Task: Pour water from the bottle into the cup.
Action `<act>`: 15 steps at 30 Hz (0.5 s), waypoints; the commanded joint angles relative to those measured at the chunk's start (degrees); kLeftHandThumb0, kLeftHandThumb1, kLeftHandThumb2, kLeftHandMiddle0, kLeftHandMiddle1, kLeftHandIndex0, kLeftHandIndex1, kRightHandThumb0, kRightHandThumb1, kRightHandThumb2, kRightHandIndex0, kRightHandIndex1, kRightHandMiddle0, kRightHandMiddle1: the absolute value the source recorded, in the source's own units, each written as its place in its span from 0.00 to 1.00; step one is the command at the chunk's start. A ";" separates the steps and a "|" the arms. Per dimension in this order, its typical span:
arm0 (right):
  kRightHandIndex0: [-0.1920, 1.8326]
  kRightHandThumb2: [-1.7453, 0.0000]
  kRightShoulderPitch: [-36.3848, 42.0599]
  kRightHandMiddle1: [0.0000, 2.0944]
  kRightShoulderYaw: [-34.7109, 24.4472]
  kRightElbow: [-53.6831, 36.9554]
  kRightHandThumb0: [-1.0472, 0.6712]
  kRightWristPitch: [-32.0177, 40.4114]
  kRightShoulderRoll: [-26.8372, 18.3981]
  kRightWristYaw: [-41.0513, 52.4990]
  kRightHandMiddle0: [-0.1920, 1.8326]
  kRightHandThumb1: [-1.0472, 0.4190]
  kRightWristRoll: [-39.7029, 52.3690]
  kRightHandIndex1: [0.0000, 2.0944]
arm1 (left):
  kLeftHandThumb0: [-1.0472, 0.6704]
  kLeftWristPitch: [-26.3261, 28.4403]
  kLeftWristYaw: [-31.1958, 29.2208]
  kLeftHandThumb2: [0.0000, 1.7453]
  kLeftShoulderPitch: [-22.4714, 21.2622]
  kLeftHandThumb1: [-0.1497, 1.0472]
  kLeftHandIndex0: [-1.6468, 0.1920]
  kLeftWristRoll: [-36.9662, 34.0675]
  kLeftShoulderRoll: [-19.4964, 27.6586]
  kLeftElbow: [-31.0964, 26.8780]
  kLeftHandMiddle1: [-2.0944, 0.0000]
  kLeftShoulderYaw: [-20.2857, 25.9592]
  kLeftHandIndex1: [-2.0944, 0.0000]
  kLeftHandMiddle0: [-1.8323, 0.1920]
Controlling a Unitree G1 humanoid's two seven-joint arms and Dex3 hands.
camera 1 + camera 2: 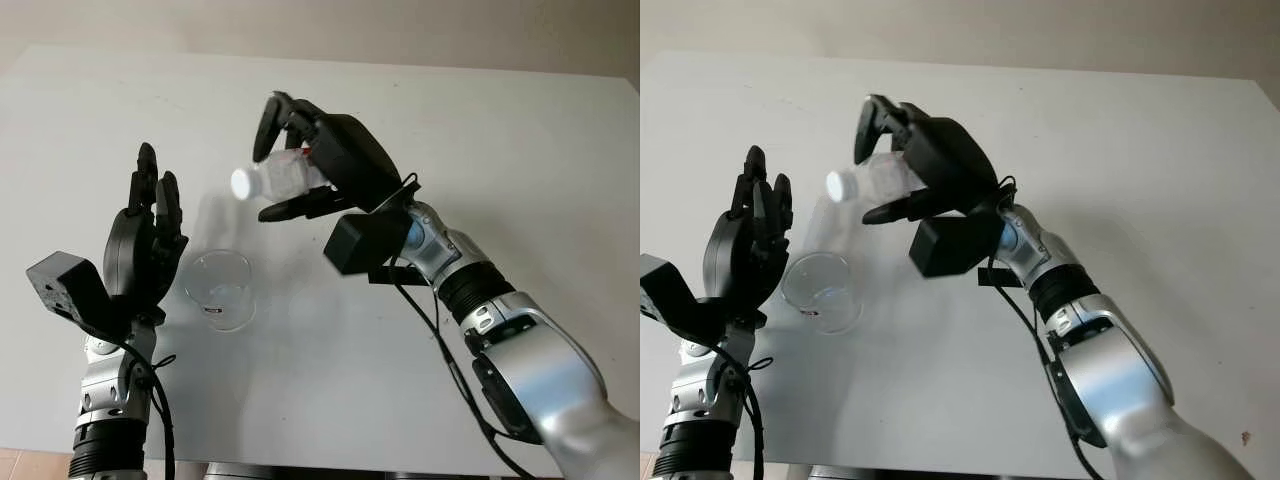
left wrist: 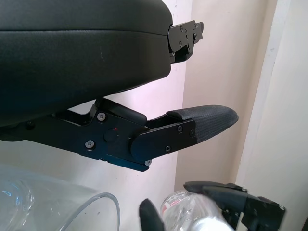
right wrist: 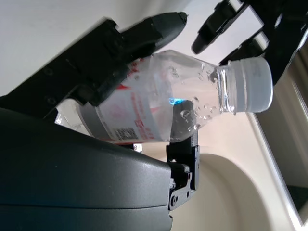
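One risk: right hand (image 1: 320, 165) grips the tilted bottle (image 1: 285, 180), seemingly capped, at the cup's (image 1: 222, 290) one o'clock; water could miss. Left hand (image 1: 145, 240) open at nine.

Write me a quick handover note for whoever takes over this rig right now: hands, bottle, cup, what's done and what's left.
Right hand: shut on the bottle, held above the table, tipped on its side, white cap on and pointing toward the left hand.
Left hand: open, raised upright beside the cup, not touching it.
Cup: clear, upright on the table, below and slightly left of the bottle's mouth; any water in it cannot be made out.
Done: bottle picked up and brought over.
Left: the cap looks closed, so probably remove it, then pour into the cup.
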 commanded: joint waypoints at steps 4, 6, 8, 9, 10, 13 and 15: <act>0.65 0.43 -3.89 1.00 4.13 -0.86 0.52 -0.45 -0.84 -6.15 0.54 0.25 -5.54 1.00 | 0.18 -0.23 0.31 0.38 -0.77 1.00 1.00 0.33 -0.29 -0.17 1.00 -0.28 1.00 1.00; 0.62 0.44 -4.72 1.00 5.62 -0.70 0.51 -0.18 -0.89 -7.79 0.54 0.24 -7.40 1.00 | 0.17 -0.17 0.45 0.38 -0.62 1.00 1.00 0.39 -0.32 -0.34 1.00 -0.32 1.00 1.00; 0.56 0.45 -5.26 1.00 6.65 -0.45 0.51 -0.21 -0.85 -9.24 0.51 0.22 -8.55 1.00 | 0.18 -0.41 0.49 0.38 -0.58 1.00 1.00 0.48 -0.33 -0.27 1.00 -0.30 1.00 1.00; 0.49 0.47 -5.50 1.00 7.14 -0.39 0.50 -0.13 -0.86 -9.90 0.49 0.21 -9.07 0.99 | 0.18 -0.51 0.53 0.38 -0.59 1.00 1.00 0.48 -0.36 -0.24 1.00 -0.25 1.00 1.00; 0.47 0.47 -5.74 1.00 7.65 -0.32 0.50 0.01 -0.88 -10.55 0.47 0.21 -9.61 0.96 | 0.18 -0.50 0.63 0.37 -0.59 1.00 1.00 0.30 -0.50 -0.23 1.00 -0.10 1.00 1.00; 0.48 0.47 -6.32 1.00 8.85 0.01 0.50 0.27 -0.97 -12.51 0.47 0.23 -10.75 0.96 | 0.18 -0.73 0.56 0.36 -0.58 1.00 1.00 0.05 -0.64 -0.03 1.00 0.09 1.00 1.00; 0.51 0.45 -6.71 1.00 9.70 0.11 0.50 0.42 -1.09 -14.29 0.49 0.24 -11.62 0.99 | 0.18 -0.74 0.48 0.36 -0.54 1.00 1.00 0.02 -0.62 0.04 1.00 0.12 1.00 1.00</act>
